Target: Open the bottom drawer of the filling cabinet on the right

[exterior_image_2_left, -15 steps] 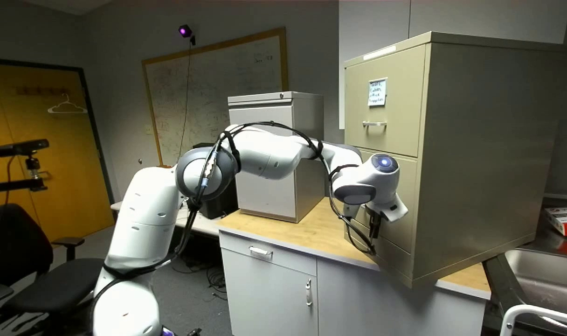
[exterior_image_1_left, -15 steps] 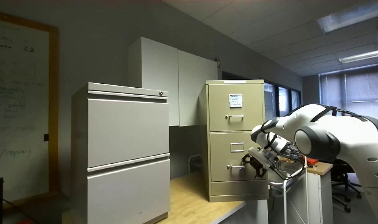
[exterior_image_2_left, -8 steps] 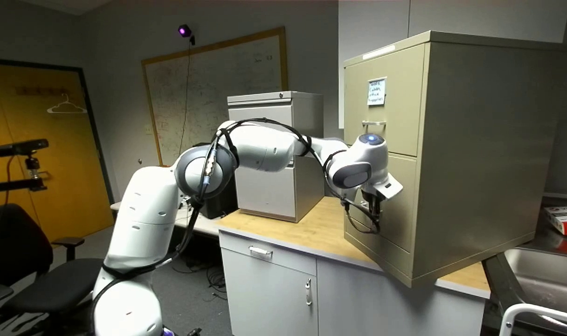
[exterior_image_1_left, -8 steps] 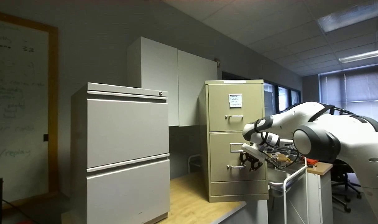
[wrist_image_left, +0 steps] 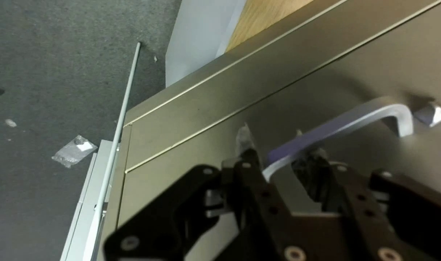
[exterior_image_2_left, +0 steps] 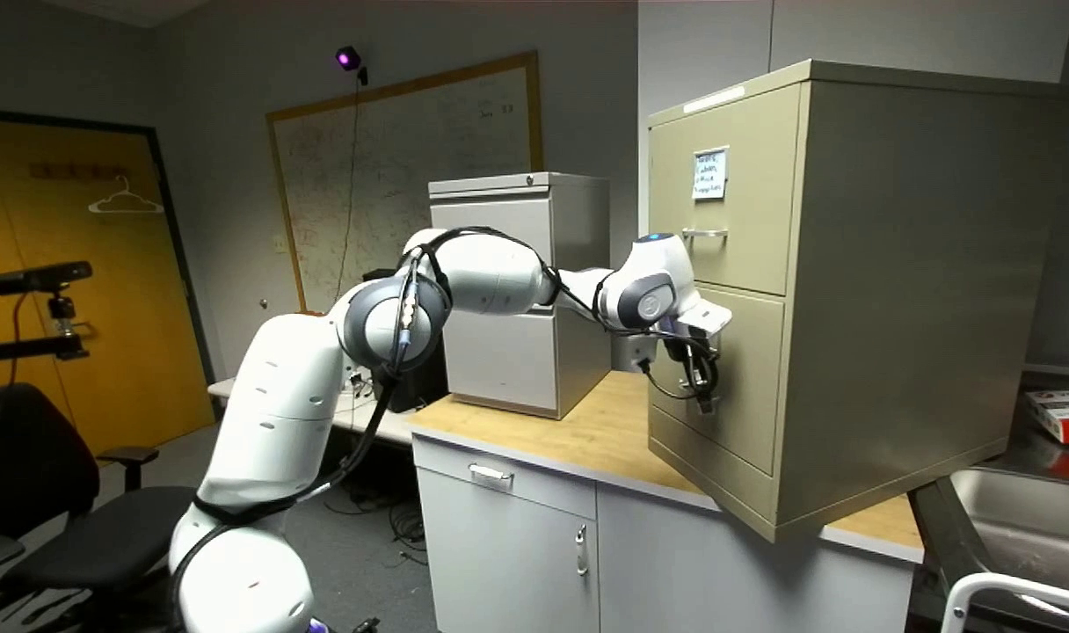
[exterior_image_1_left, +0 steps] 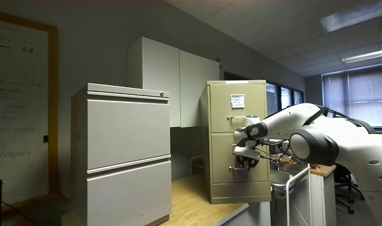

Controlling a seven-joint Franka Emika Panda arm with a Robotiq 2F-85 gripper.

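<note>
The tan filing cabinet [exterior_image_1_left: 222, 191] is the one on the right in both exterior views. Its bottom drawer [exterior_image_1_left: 221, 158] sits flush in the body. Across that drawer runs a metal handle [wrist_image_left: 336, 125], seen up close in the wrist view. My gripper [wrist_image_left: 276, 146] is drawn in around one end of this handle, with a small gap between its fingers [wrist_image_left: 246, 139]. The bar passes slantwise in front of one finger, and its end meets the other. In an exterior view the gripper [exterior_image_1_left: 245, 164] hangs before the handle, hiding part of it.
A grey two-drawer cabinet [exterior_image_1_left: 128, 135] stands on the wooden counter [exterior_image_1_left: 191, 194] to the left. The tan cabinet's front corner overhangs the counter edge. A sink [exterior_image_2_left: 1036, 519] and a white tube rail [exterior_image_2_left: 1009, 582] lie beside it.
The gripper has moved left along the drawer front to the handle in an exterior view, and the wrist has turned more upright. Its fingers have come together around the handle's end.
</note>
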